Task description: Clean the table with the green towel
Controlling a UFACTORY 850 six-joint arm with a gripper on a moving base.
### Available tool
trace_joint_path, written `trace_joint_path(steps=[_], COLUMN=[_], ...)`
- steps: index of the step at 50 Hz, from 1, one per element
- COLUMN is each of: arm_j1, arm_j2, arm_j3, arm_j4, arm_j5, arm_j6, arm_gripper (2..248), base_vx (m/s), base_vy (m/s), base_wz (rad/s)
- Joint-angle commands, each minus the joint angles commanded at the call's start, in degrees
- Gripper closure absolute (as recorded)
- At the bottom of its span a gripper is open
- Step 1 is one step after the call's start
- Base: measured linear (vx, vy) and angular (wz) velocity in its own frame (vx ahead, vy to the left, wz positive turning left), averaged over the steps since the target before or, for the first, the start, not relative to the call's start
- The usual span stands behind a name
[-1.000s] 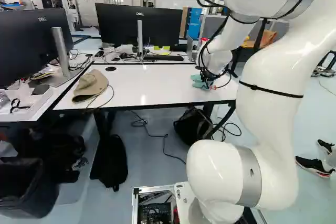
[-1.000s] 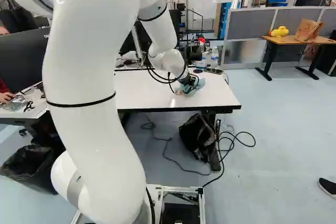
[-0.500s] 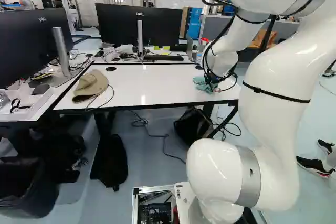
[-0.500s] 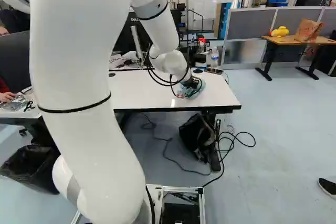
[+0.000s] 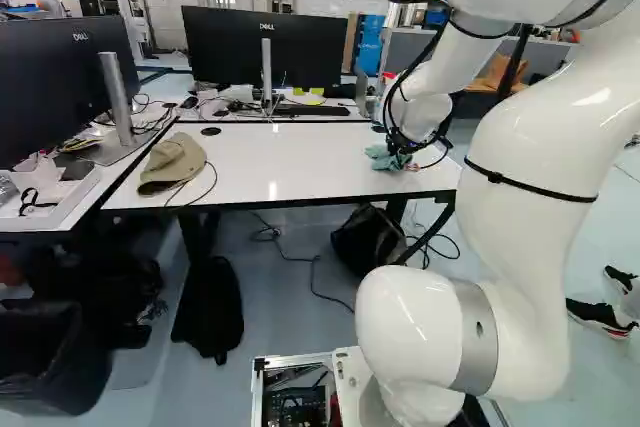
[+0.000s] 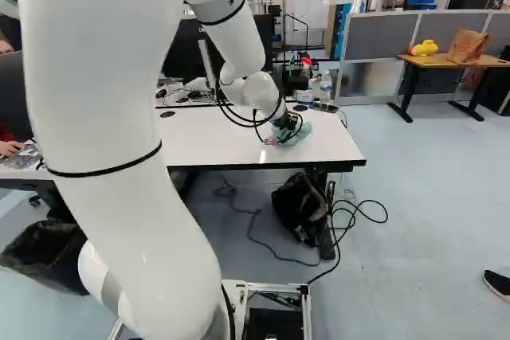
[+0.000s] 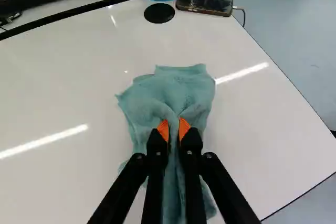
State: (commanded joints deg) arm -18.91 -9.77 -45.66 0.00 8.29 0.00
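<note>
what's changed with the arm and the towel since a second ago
The arm's upright link has swung right in the left base view and left in the right one. The end effector, shut on the towel, has slid slightly right in the former. Base, table and cap stayed put.

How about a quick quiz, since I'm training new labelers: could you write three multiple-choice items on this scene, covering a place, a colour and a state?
1. Where is the phone?
A) On the keyboard
B) Beside the round black disc
C) On the floor

2. What colour are the pads of the pincer?
A) Blue
B) White
C) Orange

3. How is the towel?
A) Pinched and bunched
B) Neatly rolled
C) Untouched

1 B: it lies next to the disc in the wrist view.
2 C: both tips show orange.
3 A: its cloth gathers between both pads.
</note>
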Motion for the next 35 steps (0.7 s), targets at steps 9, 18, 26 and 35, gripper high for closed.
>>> trace_joint_path(steps=[9,18,26,35], arm_j1=[1.58,3.18,4.5,5.63], arm_j2=[2.33,4.66,6.08,8.18], arm_j3=[1.23,2.41,3.63,5.83], arm_j4=[0.0,0.0,0.0,0.0], arm_j5=[0.0,0.0,0.0,0.0], arm_j6=[0.0,0.0,0.0,0.0], arm_gripper=[208,208,208,208], base_vx=[0.0,0.0,0.0,0.0], base_vy=[0.0,0.0,0.0,0.0], base_wz=[0.0,0.0,0.0,0.0])
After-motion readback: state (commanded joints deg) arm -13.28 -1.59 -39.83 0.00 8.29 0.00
